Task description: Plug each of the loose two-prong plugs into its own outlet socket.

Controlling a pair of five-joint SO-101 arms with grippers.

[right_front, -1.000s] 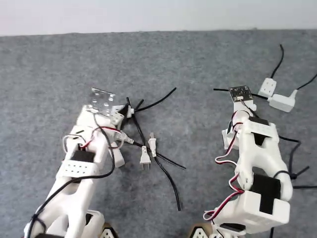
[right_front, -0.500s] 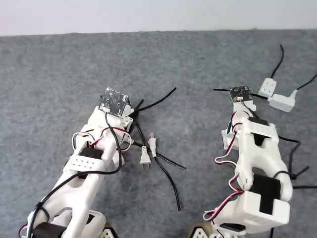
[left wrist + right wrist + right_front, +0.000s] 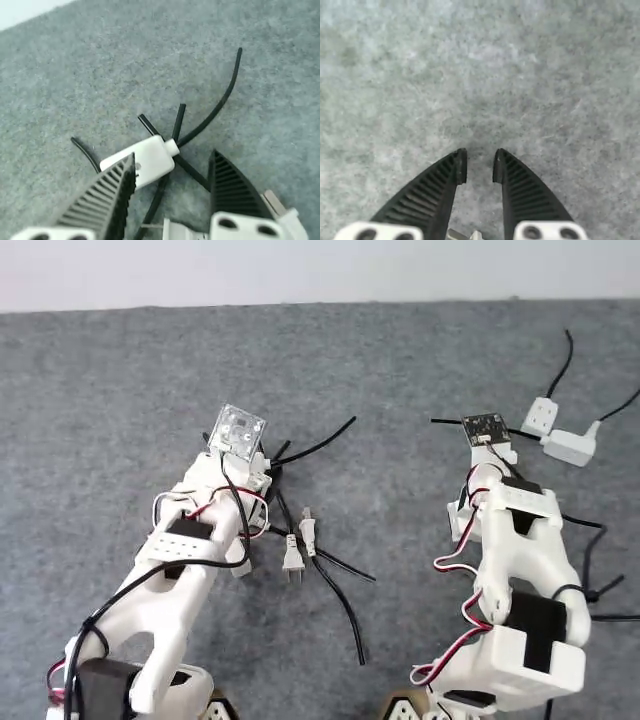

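Observation:
Two loose white two-prong plugs (image 3: 292,558) (image 3: 308,530) lie on black cables mid-table, beside the left arm (image 3: 190,540). My left gripper (image 3: 173,155) is open just above the carpet, its fingers on either side of a white outlet socket (image 3: 145,159) with a black cable. A white plug (image 3: 280,212) lies close by one finger. Two white outlet sockets (image 3: 541,417) (image 3: 570,447) rest at the far right, past the right arm (image 3: 515,530). My right gripper (image 3: 479,160) points down at bare carpet, its fingers nearly together with nothing between them.
Black cables (image 3: 315,445) fan out over the grey carpet (image 3: 420,370) between the arms. More black cable (image 3: 563,358) runs from the sockets toward the far right edge. A pale wall borders the far side of the table.
The left arm has swung right and forward, bringing its wrist over the tangle of cables. The right arm, plugs and sockets have not moved.

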